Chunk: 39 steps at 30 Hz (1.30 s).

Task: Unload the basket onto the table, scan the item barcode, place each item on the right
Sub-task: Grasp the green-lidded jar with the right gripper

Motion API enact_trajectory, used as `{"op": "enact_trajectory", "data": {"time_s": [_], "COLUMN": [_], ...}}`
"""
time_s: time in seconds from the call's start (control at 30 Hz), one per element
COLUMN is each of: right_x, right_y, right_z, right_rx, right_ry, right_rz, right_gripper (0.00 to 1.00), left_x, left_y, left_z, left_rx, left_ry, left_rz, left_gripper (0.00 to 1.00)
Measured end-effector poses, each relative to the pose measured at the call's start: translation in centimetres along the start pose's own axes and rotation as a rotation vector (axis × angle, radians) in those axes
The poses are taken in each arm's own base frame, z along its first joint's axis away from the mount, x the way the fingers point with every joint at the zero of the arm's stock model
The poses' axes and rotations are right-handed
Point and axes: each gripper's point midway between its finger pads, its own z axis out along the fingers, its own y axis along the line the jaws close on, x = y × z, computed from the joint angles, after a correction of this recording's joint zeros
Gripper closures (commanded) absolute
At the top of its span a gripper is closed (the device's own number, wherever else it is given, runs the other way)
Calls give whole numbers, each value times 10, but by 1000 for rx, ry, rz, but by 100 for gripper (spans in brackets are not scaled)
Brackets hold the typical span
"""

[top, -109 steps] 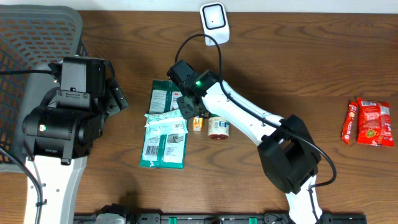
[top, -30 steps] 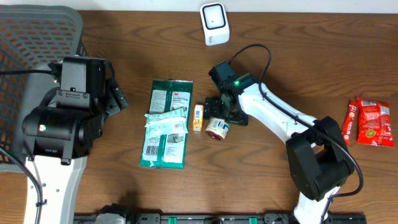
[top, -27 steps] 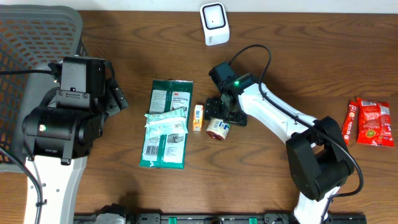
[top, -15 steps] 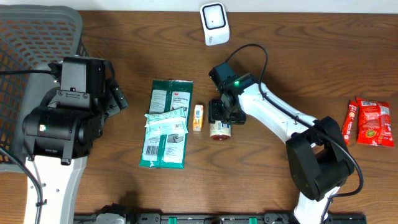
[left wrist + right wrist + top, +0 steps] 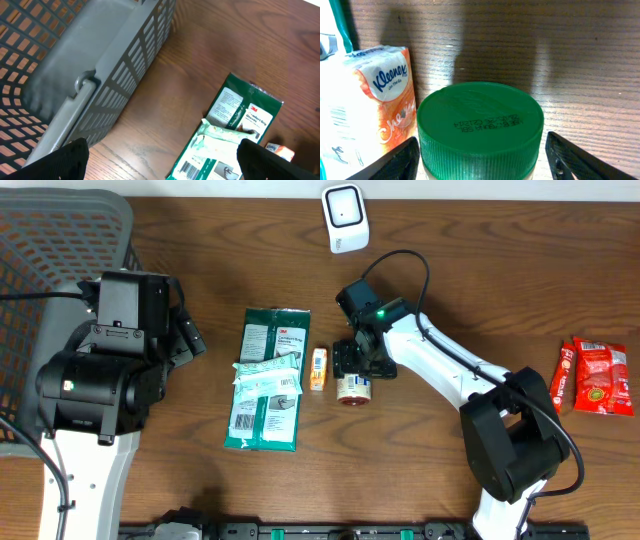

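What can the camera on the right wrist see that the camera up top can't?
Only the right wrist camera: a close look at the jar, with tiny code printed on its green lid, and the Kleenex name on the orange tissue pack.
Only the overhead camera: the grey basket, the white scanner and the red snack packets far off to one side.
Both: the jar, the tissue pack next to it, and the brown wooden table.
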Motion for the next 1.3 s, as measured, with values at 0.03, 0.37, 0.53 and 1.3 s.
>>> {"op": "enact_trajectory", "data": {"time_s": [0.03,0.37,0.53,1.3], "right_x": [0,-5,-15,-14], "right_y": [0,1,1,-6], "right_z": [0,1,1,9], "right_rx": [0,-2,1,21], "right_ry": [0,-25,-71,-82], "right_rz": [8,33,29,66], "right_gripper": [22,27,27,35], "left_x": [0,0,0,0], "left_y": [0,0,0,0], "left_z": [0,0,0,0], "left_rx": [0,0,0,0], "left_ry": [0,0,0,0], "left_rz": [0,0,0,0], "left_gripper": [5,5,6,5]}}
